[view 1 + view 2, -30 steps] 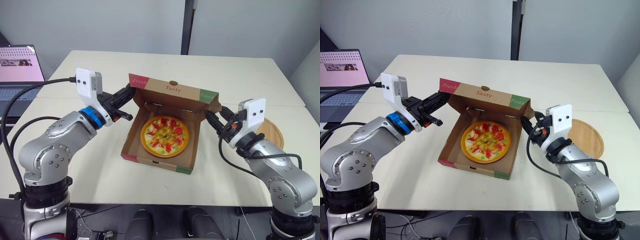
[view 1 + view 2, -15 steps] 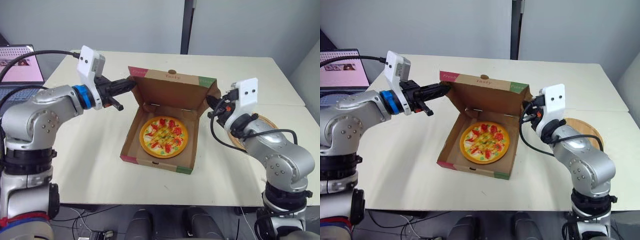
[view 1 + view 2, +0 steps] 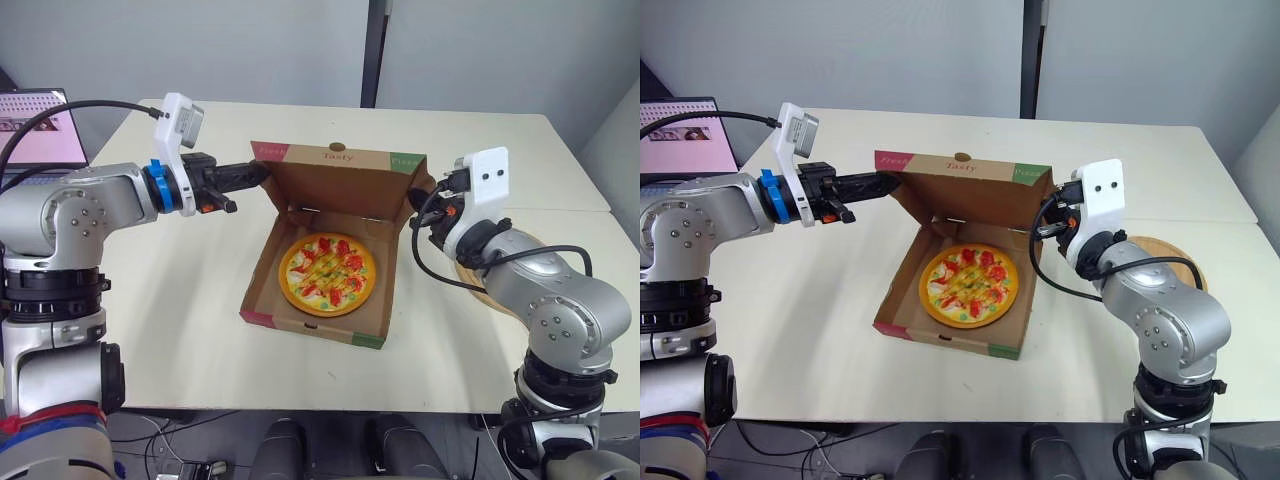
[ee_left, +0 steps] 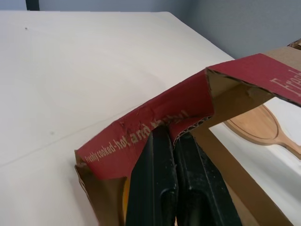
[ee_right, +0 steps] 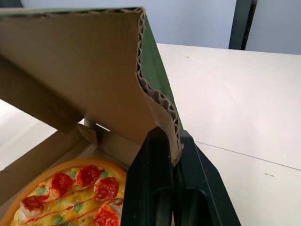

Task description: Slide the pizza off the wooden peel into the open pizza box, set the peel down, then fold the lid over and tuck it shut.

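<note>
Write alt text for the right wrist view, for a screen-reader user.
The right tool is shut on the corrugated, green-faced side edge of the cardboard lid, pinching it between two black fingers. The lid is raised and tilted over the pizza lying in the box, with the pale table beyond.
</note>
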Robot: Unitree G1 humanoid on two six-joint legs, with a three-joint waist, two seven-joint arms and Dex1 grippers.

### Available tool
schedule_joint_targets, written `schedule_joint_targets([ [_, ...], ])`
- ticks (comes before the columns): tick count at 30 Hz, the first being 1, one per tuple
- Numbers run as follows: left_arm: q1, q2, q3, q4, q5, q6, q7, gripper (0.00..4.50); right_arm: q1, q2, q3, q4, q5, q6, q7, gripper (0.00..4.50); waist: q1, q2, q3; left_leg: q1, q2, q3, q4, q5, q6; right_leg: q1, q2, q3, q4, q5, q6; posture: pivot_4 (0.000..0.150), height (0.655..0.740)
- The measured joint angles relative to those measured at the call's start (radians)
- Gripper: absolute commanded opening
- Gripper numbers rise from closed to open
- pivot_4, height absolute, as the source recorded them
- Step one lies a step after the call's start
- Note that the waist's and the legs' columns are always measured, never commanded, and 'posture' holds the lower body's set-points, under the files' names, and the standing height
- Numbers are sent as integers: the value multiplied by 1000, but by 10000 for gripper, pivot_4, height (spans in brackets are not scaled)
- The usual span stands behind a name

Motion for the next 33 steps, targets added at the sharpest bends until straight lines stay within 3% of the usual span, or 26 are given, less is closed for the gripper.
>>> schedule_joint_targets([
  [13,178,-3,170,-165,-106,146,87,0,112,146,-27,-158,30,127,-61,448,-4,0,0,1,1,-2,-1,0,0,0,0,0,1,0,0,1500,7344],
  [19,280,-59,272,-254,-196,236,165,0,180,177,-20,-201,28,132,-65,448,-6,0,0,1,1,-2,0,0,0,0,-1,0,1,0,0,1500,7344],
  [33,545,-141,432,-392,-352,223,285,0,319,276,30,-223,26,84,-64,448,-22,-1,-1,3,2,-3,-2,0,0,1,-1,1,0,0,-1,1500,7344],
])
